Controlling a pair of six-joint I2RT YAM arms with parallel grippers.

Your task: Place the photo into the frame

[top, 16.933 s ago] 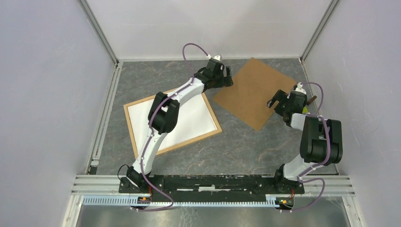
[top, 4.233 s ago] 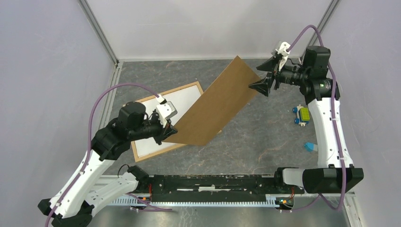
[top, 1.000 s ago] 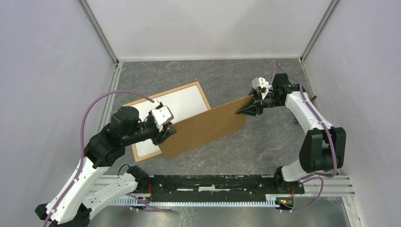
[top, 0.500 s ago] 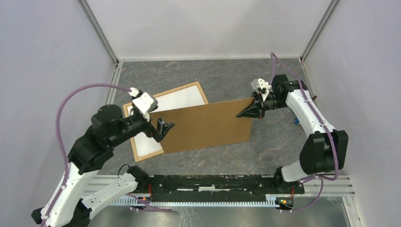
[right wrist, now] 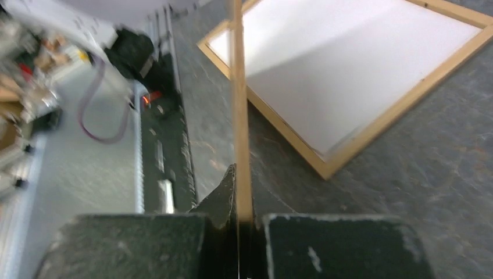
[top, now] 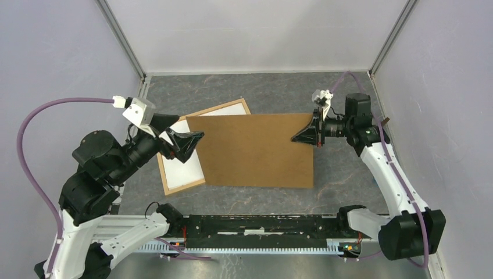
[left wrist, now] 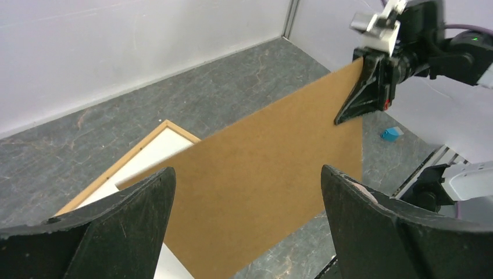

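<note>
Here, left gripper (top: 190, 127): released, its fingers spread wide with nothing pinched between them. You see it at 9 o'clock of the brown backing board, just beside that edge; whether a finger touches the board you cannot tell.
Frame (top: 185, 187): the thin light-wood rectangle lies flat on the grey table (top: 261, 87) at about 9 o'clock of the table's middle, turned askew. A plain white panel (top: 181, 167) fills its inside.
Brown backing board (top: 253, 150): it sits over the table's middle. In your top view its 9 o'clock end covers the frame's 3 o'clock part. In the left wrist view it slopes up towards the held corner, which is clear of the table. Whether its low edge rests on anything you cannot tell.
Right gripper (top: 299, 136): clenched on the board's 2 o'clock corner. In the right wrist view you see the board edge-on, gripped tight between the two fingers.
Small blue piece (left wrist: 392, 133): it lies on the table beyond the board's held end, near the right arm, apart from the board.
</note>
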